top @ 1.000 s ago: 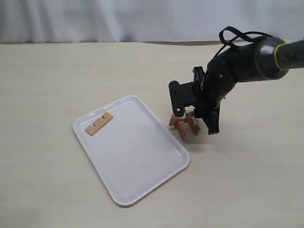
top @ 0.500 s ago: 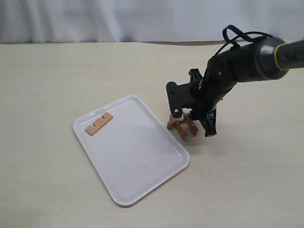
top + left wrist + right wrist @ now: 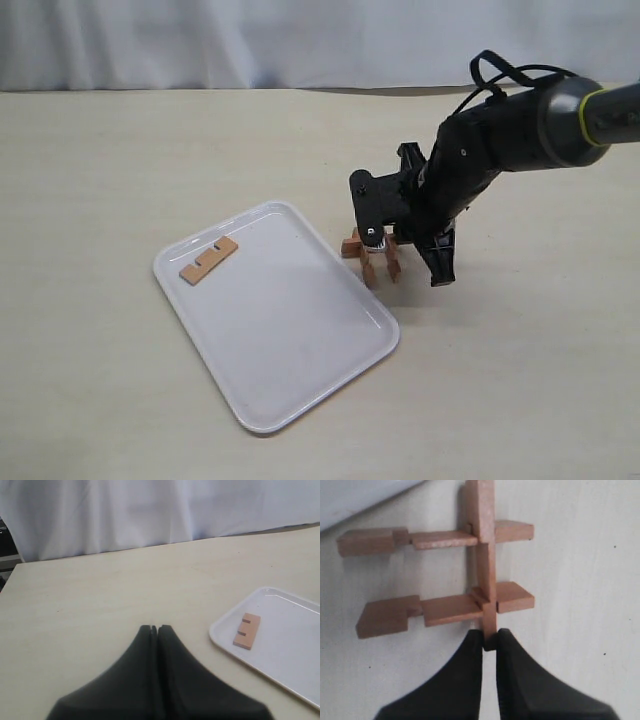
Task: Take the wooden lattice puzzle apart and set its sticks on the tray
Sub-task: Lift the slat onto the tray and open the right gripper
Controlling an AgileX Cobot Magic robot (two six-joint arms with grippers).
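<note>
The wooden lattice puzzle (image 3: 371, 256) is down to three interlocked reddish-brown sticks and sits just off the right rim of the white tray (image 3: 290, 320). In the right wrist view the puzzle (image 3: 447, 605) shows two parallel sticks crossed by a third. My right gripper (image 3: 490, 639) is shut on the end of that third stick. From the exterior view the right gripper (image 3: 432, 268) leans down over the puzzle. One loose stick (image 3: 209, 260) lies in the tray's far left corner. My left gripper (image 3: 157, 628) is shut and empty above bare table, with the stick (image 3: 247, 630) and tray (image 3: 290, 645) beside it.
A corner of the tray (image 3: 360, 492) lies close beyond the puzzle in the right wrist view. A white curtain (image 3: 250, 40) backs the beige table (image 3: 120, 150). A black cable loop (image 3: 495, 70) rises over the right arm.
The right gripper has drawn the puzzle a little left and toward the tray rim. The puzzle has turned with it. The stick on the tray has not moved.
</note>
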